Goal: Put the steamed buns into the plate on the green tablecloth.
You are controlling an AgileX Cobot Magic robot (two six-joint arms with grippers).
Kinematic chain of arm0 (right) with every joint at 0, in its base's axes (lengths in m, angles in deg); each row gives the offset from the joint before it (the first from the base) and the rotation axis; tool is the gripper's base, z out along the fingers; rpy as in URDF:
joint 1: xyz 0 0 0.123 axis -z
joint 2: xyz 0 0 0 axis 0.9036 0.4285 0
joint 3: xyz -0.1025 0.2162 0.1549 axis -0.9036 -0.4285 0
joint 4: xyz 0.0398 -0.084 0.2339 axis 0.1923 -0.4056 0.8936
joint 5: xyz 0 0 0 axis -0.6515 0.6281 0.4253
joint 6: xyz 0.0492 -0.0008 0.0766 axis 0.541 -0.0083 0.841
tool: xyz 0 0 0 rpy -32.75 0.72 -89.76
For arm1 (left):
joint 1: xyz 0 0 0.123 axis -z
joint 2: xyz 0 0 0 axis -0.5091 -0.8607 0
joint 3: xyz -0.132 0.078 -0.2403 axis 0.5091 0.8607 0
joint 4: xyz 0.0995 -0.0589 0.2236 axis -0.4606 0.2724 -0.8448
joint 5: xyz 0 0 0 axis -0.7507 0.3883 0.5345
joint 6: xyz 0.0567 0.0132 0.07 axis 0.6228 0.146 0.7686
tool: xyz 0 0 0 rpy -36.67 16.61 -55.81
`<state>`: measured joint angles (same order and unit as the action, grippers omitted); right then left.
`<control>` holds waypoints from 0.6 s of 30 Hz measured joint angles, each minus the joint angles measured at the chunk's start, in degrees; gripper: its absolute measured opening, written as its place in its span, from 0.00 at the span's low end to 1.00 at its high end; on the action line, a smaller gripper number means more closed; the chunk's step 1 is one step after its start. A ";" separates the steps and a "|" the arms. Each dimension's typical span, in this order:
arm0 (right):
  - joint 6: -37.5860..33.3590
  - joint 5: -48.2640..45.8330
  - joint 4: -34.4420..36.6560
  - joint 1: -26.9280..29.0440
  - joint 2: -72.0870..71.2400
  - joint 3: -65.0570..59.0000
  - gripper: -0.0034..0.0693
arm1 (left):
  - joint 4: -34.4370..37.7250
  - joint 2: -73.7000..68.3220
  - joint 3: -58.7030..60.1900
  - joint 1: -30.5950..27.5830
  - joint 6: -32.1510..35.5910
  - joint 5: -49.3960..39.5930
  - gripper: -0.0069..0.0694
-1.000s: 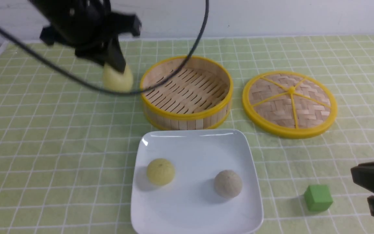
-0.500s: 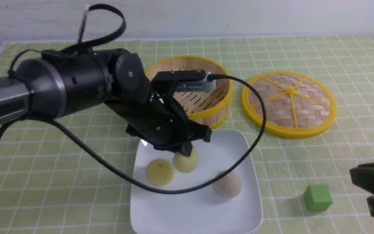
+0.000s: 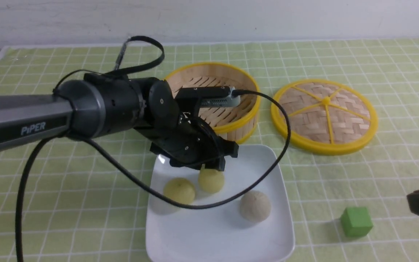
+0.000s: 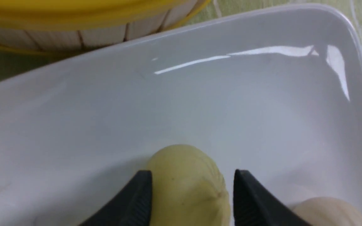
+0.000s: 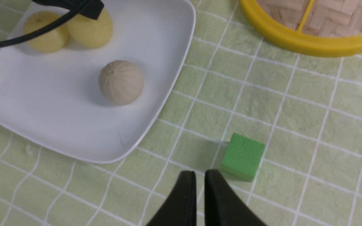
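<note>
Three steamed buns lie in the white square plate (image 3: pixel 220 233) on the green tablecloth (image 3: pixel 67 189). A pale yellow bun (image 3: pixel 211 181) rests on the plate's far half, touching a second yellow bun (image 3: pixel 179 190). The greyish-white bun (image 3: pixel 255 206) lies apart, to their right. My left gripper (image 4: pixel 192 175) hangs just over the first yellow bun (image 4: pixel 187 185), open, one finger on each side of it and a thin gap at one side. At the right edge of the table my right gripper (image 5: pixel 200 177) is shut on nothing, well above the cloth.
The bamboo steamer basket (image 3: pixel 255 105) with a yellow rim stands just behind the plate, partly covered by my left arm. Its woven lid (image 3: pixel 324 116) lies to the right. A green cube (image 3: pixel 356 221) sits beside my right gripper. A black cable (image 3: pixel 267 174) loops over the plate.
My left arm brought the yellow bun from left of the steamer down onto the plate and opened its jaws. My right gripper has barely moved and its jaws have stayed nearly shut.
</note>
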<state>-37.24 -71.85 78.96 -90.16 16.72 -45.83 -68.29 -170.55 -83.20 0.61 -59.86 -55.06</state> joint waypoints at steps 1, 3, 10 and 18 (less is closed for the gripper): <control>0.00 -2.46 -0.32 0.00 -1.26 1.72 0.07 | -0.56 1.20 0.00 -0.05 0.00 0.00 0.69; 0.00 -6.62 -1.23 0.00 -3.55 4.44 0.03 | -1.77 2.97 0.00 -0.05 0.00 -0.05 0.73; 0.00 -18.87 -4.35 0.00 -16.49 7.22 0.03 | -7.67 9.53 -0.07 -0.12 -1.47 -4.83 0.72; 0.00 7.40 -3.33 0.00 -31.88 -10.03 0.03 | -10.90 13.51 -0.07 -0.12 -3.07 -8.57 0.32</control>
<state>-37.24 -64.44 75.63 -90.16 -15.16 -55.86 -79.19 -157.04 -83.27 0.50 -62.93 -63.64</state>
